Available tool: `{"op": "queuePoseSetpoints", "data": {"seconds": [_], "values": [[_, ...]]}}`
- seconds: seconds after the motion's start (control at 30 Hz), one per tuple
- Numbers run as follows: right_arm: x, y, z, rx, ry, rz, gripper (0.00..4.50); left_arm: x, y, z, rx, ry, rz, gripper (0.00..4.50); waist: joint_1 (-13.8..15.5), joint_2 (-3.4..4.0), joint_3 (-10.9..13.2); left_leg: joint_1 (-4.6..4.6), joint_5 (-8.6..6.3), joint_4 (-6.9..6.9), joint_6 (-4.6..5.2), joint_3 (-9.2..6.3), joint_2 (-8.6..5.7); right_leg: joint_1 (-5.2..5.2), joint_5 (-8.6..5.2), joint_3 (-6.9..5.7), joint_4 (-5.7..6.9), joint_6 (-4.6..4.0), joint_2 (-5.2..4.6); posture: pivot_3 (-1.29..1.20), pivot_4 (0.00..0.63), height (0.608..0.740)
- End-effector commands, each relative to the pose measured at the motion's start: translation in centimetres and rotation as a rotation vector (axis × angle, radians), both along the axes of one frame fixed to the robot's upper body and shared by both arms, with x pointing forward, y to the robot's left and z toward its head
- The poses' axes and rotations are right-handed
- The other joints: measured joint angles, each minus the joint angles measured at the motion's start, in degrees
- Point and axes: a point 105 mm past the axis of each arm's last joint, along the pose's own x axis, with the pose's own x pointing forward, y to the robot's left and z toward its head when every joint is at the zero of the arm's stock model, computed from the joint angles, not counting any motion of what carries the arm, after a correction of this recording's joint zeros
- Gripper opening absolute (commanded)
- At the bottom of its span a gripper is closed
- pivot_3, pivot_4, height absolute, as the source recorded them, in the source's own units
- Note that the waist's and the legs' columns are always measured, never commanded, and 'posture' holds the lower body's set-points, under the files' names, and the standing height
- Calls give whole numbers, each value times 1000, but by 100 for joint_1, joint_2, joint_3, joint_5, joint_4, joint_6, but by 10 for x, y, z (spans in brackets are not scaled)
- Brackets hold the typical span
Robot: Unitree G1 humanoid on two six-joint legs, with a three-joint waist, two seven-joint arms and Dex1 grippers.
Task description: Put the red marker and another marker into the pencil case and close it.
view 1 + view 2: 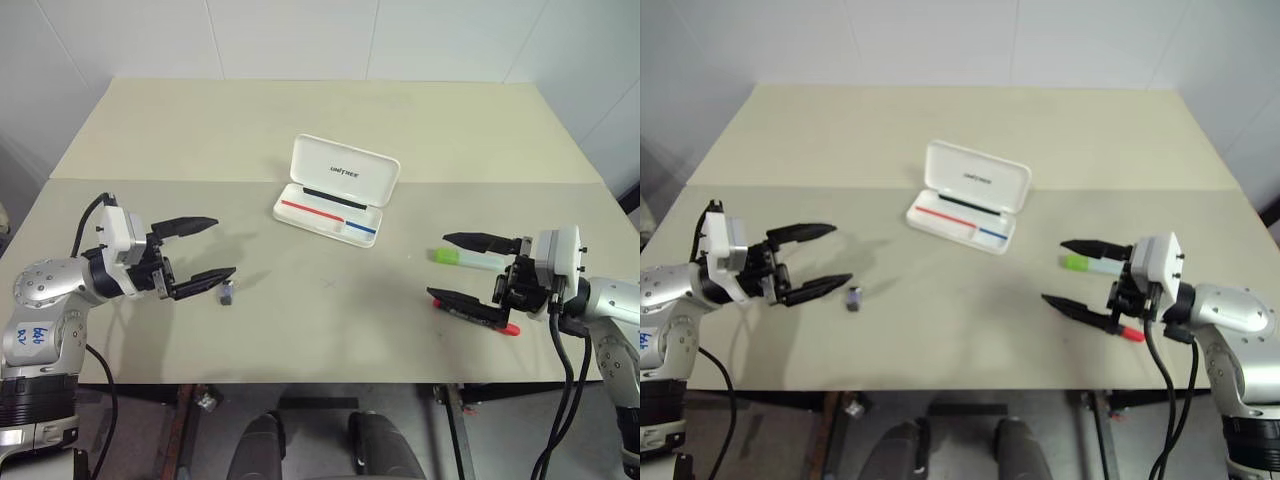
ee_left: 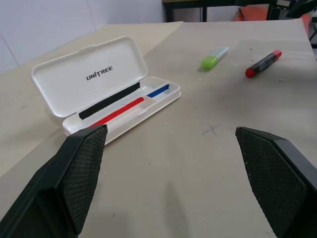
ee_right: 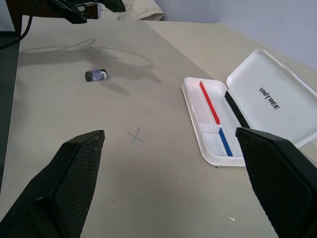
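Two markers lie on the beige tabletop [image 1: 330, 140] near its right front edge: the slim black-barrelled red marker [image 2: 263, 63] with red cap, and just beyond it the shorter, thicker pale-bodied marker with a bright green cap [image 2: 214, 58], the two close but apart. Well apart from both, mid-table, the white hard-plastic pencil case [image 1: 335, 190] stands with its hinged lid raised, the red-and-blue striped tray exposed to receive them; nothing is yet inside. The right gripper [image 1: 460, 268] hovers level above the markers, fingers spread wide and empty, apparently positioned for a first pick. The left gripper [image 1: 198, 255], likewise spread and empty, waits at the left. A small dark block [image 1: 228, 295] lies beside it, clear of the likely path.
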Motion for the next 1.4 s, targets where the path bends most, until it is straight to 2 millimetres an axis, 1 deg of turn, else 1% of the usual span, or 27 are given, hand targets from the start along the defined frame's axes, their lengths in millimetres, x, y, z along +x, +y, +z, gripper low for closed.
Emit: {"op": "queuePoseSetpoints", "data": {"seconds": [0.03,0.13,0.17,0.23,0.3,0.4,0.47,0.5,0.57,0.67,0.8,0.87,0.93,1.17,1.33,1.4], "values": [[6,-2,2,31,-26,-10,4500,1,3,14,-20,-45,-6,4464,2,0,0,0,0,0,0,0,0,0,0,0,1,0,1,0,150,740],[12,-9,-11,37,2,-38,4500,4,4,16,-30,-65,14,4464,3,0,0,1,0,1,0,0,-1,0,0,-1,1,0,1,0,150,740],[13,-9,-12,33,7,-42,4500,4,3,17,-35,-68,15,4464,3,0,0,0,0,1,0,0,-1,0,0,-1,0,0,0,0,150,740],[20,-5,-3,70,6,-54,4500,3,2,16,-34,-62,8,4464,-2,0,0,-1,0,1,0,1,-2,0,0,0,0,0,0,0,150,740],[30,4,6,78,13,-65,4500,5,1,14,-19,-54,-6,4464,-36,2,1,0,0,1,0,3,0,-3,1,3,5,1,2,0,150,740],[48,14,10,38,80,-134,4500,8,-1,14,0,-59,-25,4464,-45,1,1,7,4,2,-2,1,1,-3,1,2,17,0,4,0,150,740],[48,33,10,-28,122,-32,4500,9,-2,17,11,-75,-36,4464,-36,2,1,7,7,3,-1,-4,3,-5,2,-3,20,-6,4,0,150,740],[53,42,10,-72,121,-4,4312,8,-2,18,17,-79,-41,4491,-31,1,1,6,7,2,-1,-2,3,-7,1,-2,19,-8,3,0,150,740],[63,50,6,-148,140,2,3865,7,-2,18,24,-79,-42,4500,-43,2,1,3,6,1,-1,1,4,-10,1,0,14,-8,2,0,150,740],[80,61,5,-209,164,-30,2845,4,2,18,36,-72,-27,4500,-28,2,1,-6,5,-2,0,2,3,-19,1,0,10,-8,1,0,150,740],[97,82,4,-277,204,-20,2845,5,11,18,55,-54,-7,4500,-25,2,1,-25,4,-4,1,4,3,-44,1,0,14,-8,2,0,150,740],[103,90,0,-293,230,0,2845,9,16,19,46,-58,20,4500,-25,1,0,-50,5,1,0,11,3,-79,1,1,38,-8,3,0,150,740],[110,91,-9,-345,232,4,2845,11,18,20,42,-60,31,4500,-24,1,1,-90,10,17,2,14,2,-124,1,0,66,-8,5,0,150,740],[126,102,-12,-373,235,14,2845,11,21,23,52,-50,29,4500,-30,1,1,-93,10,40,2,16,0,-127,0,0,89,-7,7,0,150,740],[133,106,-13,-371,225,20,2845,10,18,27,49,-52,14,4500,-41,1,1,-91,11,46,2,15,1,-127,0,-1,100,-8,10,0,150,740],[133,108,-15,-375,227,28,2845,6,14,26,50,-51,1,4500,-54,1,1,-91,11,46,2,15,1,-127,1,0,100,-7,10,0,150,740]]}}
